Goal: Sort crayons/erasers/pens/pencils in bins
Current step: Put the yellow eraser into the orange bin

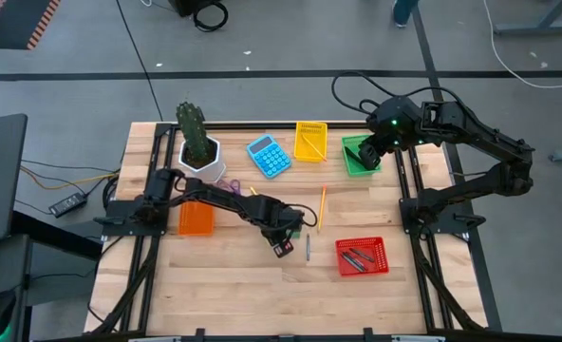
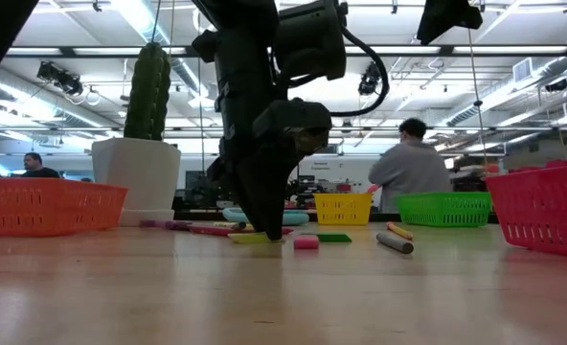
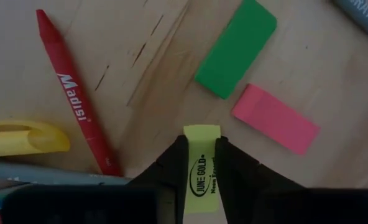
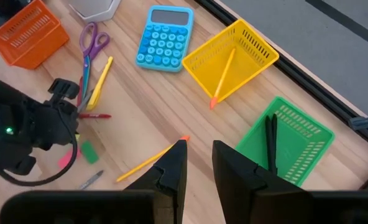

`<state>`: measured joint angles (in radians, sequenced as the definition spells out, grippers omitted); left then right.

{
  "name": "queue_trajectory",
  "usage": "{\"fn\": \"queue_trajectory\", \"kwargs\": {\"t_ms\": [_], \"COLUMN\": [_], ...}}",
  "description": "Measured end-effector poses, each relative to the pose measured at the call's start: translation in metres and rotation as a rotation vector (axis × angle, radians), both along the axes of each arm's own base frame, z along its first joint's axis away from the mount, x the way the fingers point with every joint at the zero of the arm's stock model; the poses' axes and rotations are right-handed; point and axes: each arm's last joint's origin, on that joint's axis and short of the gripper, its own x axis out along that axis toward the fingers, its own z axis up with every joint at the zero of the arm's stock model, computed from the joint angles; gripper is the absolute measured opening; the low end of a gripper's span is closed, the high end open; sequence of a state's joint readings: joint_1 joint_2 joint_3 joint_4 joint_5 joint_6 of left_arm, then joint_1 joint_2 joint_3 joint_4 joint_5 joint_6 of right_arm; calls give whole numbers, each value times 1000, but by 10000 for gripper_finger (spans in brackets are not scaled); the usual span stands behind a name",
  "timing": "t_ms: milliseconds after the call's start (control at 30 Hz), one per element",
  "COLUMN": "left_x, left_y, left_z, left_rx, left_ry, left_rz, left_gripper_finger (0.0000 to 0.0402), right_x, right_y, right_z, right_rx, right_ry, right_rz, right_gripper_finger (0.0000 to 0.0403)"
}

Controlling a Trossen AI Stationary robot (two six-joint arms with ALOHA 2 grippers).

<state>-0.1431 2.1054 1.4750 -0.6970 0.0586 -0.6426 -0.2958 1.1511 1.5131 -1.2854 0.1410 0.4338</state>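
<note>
Yellow eraser pinched between left fingers on worktop; green eraser, pink eraser just beyond. Right fingers narrow, empty, above green bin.

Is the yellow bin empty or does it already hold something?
Not empty. The yellow bin holds one pencil, lying slanted across its floor in the right wrist view; nothing else shows inside.
</note>
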Motion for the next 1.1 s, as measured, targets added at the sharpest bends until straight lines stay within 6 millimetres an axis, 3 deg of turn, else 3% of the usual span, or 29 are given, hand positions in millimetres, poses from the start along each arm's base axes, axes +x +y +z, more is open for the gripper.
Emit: {"fn": "queue_trajectory", "kwargs": {"t_ms": [267, 867, 1000, 1100], "left_x": [0, 1, 0, -4], "left_y": [13, 17, 13, 9], "left_z": [5, 9, 10, 9], "left_rx": [-135, -297, -305, -300], "left_ry": [17, 24, 33, 71], "left_rz": [7, -14, -12, -7], "left_gripper_finger": [80, 6, 15, 51], "right_x": [0, -1, -1, -1], "right_y": [0, 0, 0, 0], "right_z": [0, -1, -1, -1], "right_rx": [-8, -15, -15, -15], "right_ry": [6, 21, 21, 21], "right_rz": [13, 28, 28, 28], "right_gripper_finger": [83, 83, 83, 83]}}
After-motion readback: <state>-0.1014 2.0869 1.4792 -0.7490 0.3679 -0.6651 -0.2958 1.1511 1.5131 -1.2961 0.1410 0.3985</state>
